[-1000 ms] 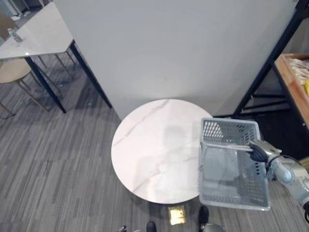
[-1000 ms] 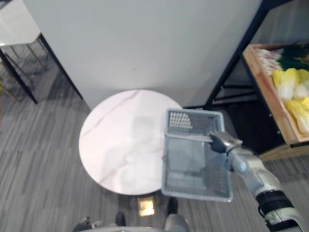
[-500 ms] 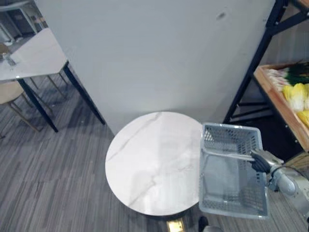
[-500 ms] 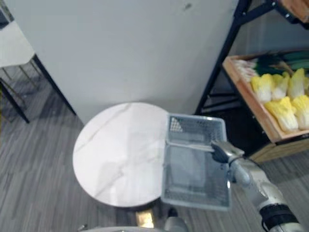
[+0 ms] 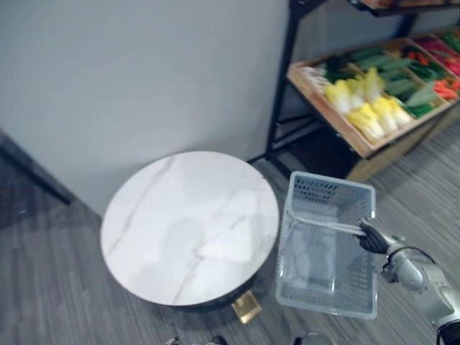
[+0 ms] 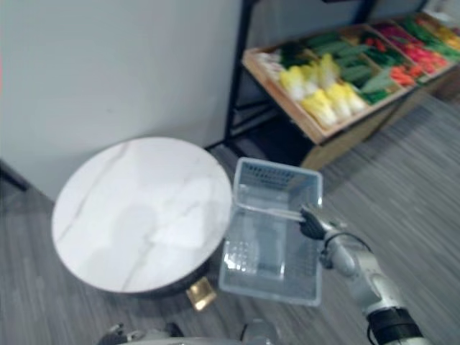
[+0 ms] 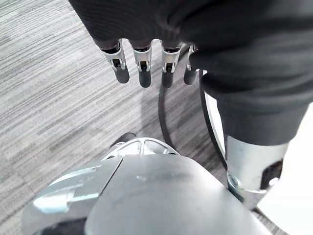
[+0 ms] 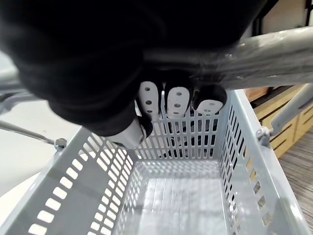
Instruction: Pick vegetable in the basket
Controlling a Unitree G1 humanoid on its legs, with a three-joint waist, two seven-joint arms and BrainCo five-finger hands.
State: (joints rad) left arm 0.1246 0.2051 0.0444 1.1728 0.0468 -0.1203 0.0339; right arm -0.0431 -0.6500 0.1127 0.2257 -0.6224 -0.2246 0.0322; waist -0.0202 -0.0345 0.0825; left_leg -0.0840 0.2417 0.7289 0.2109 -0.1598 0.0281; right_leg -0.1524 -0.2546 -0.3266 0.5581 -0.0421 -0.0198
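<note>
The basket is grey slotted plastic, rectangular and empty. It hangs by its thin handle, round which the right hand is curled, just beside the table's right edge. The vegetables lie in a wooden crate: pale yellow cabbages at its near end, green ones farther along, red ones toward the far end.

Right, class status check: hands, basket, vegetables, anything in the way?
Right hand shut on basket handle, left hand open, idle. Basket empty; vegetables on the shelf beyond. Round table beside basket.
</note>
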